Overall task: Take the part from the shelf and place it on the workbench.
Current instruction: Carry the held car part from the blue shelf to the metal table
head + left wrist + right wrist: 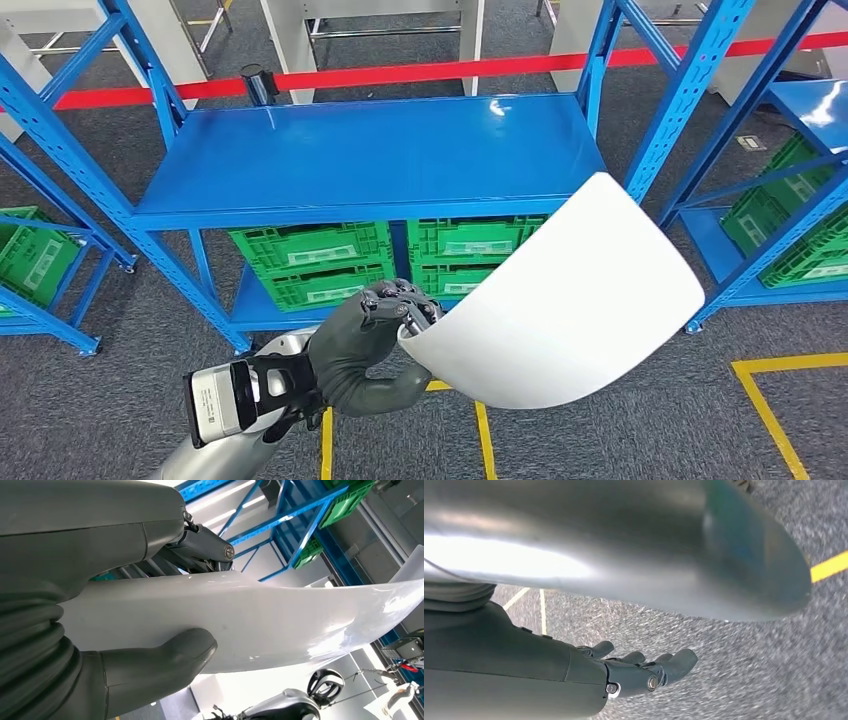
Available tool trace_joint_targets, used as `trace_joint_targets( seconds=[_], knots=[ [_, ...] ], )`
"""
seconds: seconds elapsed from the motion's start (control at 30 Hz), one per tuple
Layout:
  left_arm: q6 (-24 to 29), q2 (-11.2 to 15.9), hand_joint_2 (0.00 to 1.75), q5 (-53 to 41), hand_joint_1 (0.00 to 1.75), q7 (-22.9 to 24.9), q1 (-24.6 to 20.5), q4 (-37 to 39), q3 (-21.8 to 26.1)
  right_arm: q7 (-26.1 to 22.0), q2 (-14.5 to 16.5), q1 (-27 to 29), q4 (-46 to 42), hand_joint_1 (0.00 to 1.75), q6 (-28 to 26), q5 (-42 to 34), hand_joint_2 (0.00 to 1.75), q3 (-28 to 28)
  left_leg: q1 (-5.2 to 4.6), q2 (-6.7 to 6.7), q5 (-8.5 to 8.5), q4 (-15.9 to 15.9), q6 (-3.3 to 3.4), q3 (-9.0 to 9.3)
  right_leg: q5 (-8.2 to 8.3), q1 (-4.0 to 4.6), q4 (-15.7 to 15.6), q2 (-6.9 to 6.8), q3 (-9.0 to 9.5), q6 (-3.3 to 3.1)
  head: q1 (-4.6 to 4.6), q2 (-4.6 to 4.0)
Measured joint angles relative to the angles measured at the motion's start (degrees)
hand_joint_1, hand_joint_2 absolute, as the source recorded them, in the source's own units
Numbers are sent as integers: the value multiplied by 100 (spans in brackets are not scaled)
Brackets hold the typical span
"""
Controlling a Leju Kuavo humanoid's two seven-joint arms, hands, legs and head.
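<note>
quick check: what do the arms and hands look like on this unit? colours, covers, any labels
Left arm: silver shell, with a white label of small dark print on a black-trimmed wrist block. Left hand: matte dark grey, with darker jointed fingers and exposed screws. The left wrist view shows a grey ribbed cover and thick grey thumb. Right hand: same dark grey, silver screw heads.

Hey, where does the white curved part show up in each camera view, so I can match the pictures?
Head view: the white part sits centre-right, in front of the blue shelf, held at its lower left edge by the left hand.
Left wrist view: it spans the middle, thumb pressed on it.
Right wrist view: not in it; the right hand hangs over grey floor.
Shared landmark: blue shelf, in the head and left wrist views.
</note>
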Motion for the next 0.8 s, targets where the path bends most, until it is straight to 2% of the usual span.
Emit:
trace_joint_targets(
  seconds=[0.03, 0.1, 0.13, 0.17, 0.2, 0.27, 0.3, 0.33, 0.37, 0.43, 0.47, 0.5, 0.53, 0.57, 0.63, 0.67, 0.7, 0.77, 0.8],
  knots=[
    [-4, -1, 175, 0, 175, 2, 0, 7, -1, -9, 0, 6, 0, 0, -1, -25, 0, -19, 35, 41, -12, 66, -38, -60, 108, -36, -126, -18, 58, 56, 1, 0],
    [-7, -4, 175, 0, 175, 4, -5, 21, -2, -40, 15, -1, 3, 0, 16, -55, 0, -44, 108, 131, -66, 287, -161, -207, 407, -100, -683, -174, 348, 173, 14, 0],
    [-8, -4, 175, 0, 175, 8, -8, 26, -3, -61, 29, -14, 1, 0, 29, -60, 0, -54, 133, 176, -124, 431, -236, -278, 509, -116, -881, -273, 428, 176, 39, 0],
    [-9, -5, 175, 0, 175, 10, -11, 28, -7, -77, 47, -26, -3, 0, 40, -61, 0, -64, 141, 216, -180, 543, -303, -319, 546, -117, -952, -340, 442, 133, 48, 0],
    [-10, -5, 175, 1, 175, 10, -13, 29, -14, -89, 62, -33, -9, 0, 49, -61, 0, -75, 138, 256, -228, 605, -357, -321, 541, -104, -901, -355, 387, 53, 51, 0],
    [-13, -4, 175, 1, 175, 8, -18, 34, -31, -95, 66, -25, -20, 0, 54, -62, 0, -101, 149, 330, -272, 611, -418, -279, 569, -94, -882, -245, 341, -98, 15, 0],
    [-12, -3, 175, 1, 175, 9, -18, 39, -38, -95, 64, -20, -22, 0, 55, -61, 0, -110, 162, 302, -335, 636, -444, -273, 598, -94, -880, -196, 326, -146, -4, 0],
    [-10, 0, 175, 0, 175, 10, -18, 43, -44, -97, 67, -17, -22, 0, 59, -61, 0, -116, 171, 215, -481, 762, -460, -310, 635, -96, -885, -144, 301, -184, -24, 0],
    [-4, 3, 175, 1, 175, 11, -17, 45, -50, -100, 68, -17, -22, 0, 66, -59, 0, -120, 173, 88, -702, 1008, -471, -388, 674, -96, -892, -94, 273, -217, -49, 0],
    [12, 14, 175, 2, 175, 16, -13, 50, -56, -105, 69, -19, -22, 0, 87, -50, 0, -121, 150, -147, -1248, 1764, -450, -612, 735, -74, -900, 20, 204, -256, -85, 0],
    [19, 18, 175, 2, 175, 21, -11, 55, -58, -104, 69, -18, -22, 0, 95, -45, 0, -121, 130, -193, -1425, 2084, -425, -692, 758, -53, -901, 85, 172, -266, -96, 0],
    [23, 21, 175, 2, 175, 27, -9, 60, -59, -102, 68, -16, -22, 0, 99, -41, 0, -122, 107, -217, -1502, 2244, -384, -693, 778, -30, -900, 156, 144, -270, -101, 0],
    [28, 23, 175, 3, 175, 33, -9, 62, -60, -100, 68, -13, -22, 0, 98, -39, 0, -122, 79, -239, -1471, 2185, -327, -589, 796, -7, -901, 232, 129, -269, -104, 0],
    [32, 23, 175, 4, 175, 37, -14, 63, -62, -99, 68, -13, -22, 0, 93, -37, 0, -123, 45, -288, -1359, 1925, -254, -393, 813, 13, -902, 309, 123, -266, -107, 0],
    [43, 23, 175, 9, 175, 40, -29, 60, -65, -101, 84, -20, -21, 0, 83, -33, 0, -123, -19, -525, -1111, 1183, -87, 76, 845, 37, -909, 449, 118, -246, -101, 0],
    [48, 23, 175, 12, 175, 43, -36, 60, -67, -102, 90, -27, -23, 0, 76, -33, 0, -124, -47, -618, -1038, 922, -33, 225, 864, 30, -918, 509, 108, -222, -102, 0],
    [52, 22, 175, 15, 175, 46, -42, 60, -68, -102, 96, -30, -25, 0, 72, -33, 0, -125, -69, -672, -1011, 786, -3, 300, 886, 14, -934, 562, 95, -189, -103, 0],
    [58, 10, 175, 21, 175, 55, -54, 58, -69, -101, 94, -27, -31, 0, 51, -35, 0, -132, -90, -579, -978, 712, -2, 325, 937, -10, -989, 664, 79, -102, -119, 0],
    [60, -3, 175, 26, 175, 61, -61, 55, -70, -99, 95, -23, -31, 0, 40, -38, 0, -135, -82, -510, -946, 653, 1, 344, 942, -6, -993, 636, 69, -73, -120, 0]
  ],
)
